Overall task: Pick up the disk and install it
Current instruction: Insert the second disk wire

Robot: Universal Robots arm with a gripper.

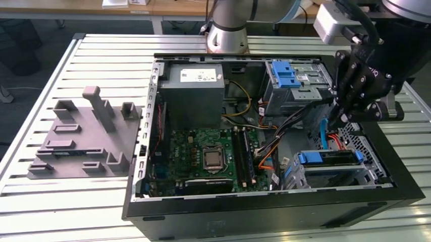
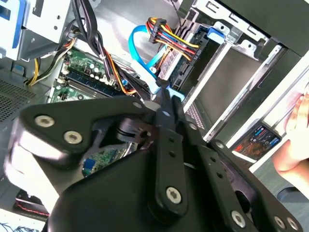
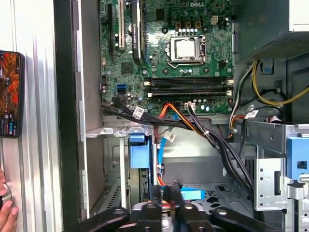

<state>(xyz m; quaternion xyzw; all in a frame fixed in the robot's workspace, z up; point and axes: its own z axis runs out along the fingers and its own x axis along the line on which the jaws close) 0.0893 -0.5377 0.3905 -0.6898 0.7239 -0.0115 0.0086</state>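
Blue-railed and silver, the disk (image 1: 328,158) already sat in the lower metal cage (image 1: 374,176) at the front corner of the open computer case (image 1: 269,212), so from where I stood the picking up looked done and the seating seemed nearly finished. Just above it hung the black tool (image 1: 344,118), beside the blue data cable (image 1: 324,135); its fingers were almost pressed together.
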